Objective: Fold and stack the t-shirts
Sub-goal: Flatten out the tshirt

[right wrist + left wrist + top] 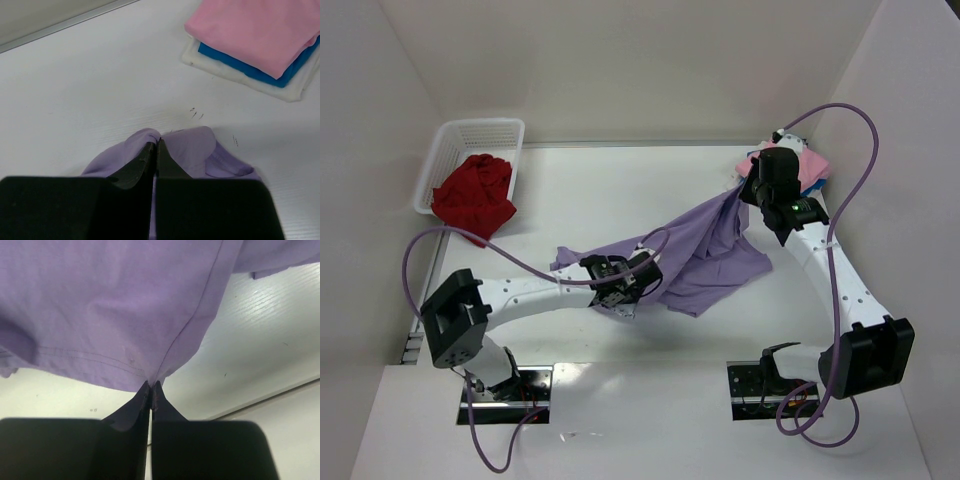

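The lavender t-shirt (705, 250) is stretched in the air across the table's middle between both grippers. My left gripper (620, 290) is shut on its lower hem by a side seam (151, 382). My right gripper (745, 188) is shut on a bunched fold of the same shirt (157, 141). The deep red t-shirt (473, 195) lies crumpled, spilling out of the white basket (480, 135). The pink t-shirt (260, 30) lies folded on the bright blue t-shirt (240, 62) at the far right, also in the top view (810, 165).
A white folded cloth (280, 87) lies under the blue shirt in the stack. The white basket stands at the far left by the wall. Walls enclose the table on the left, back and right. Purple cables loop from both arms.
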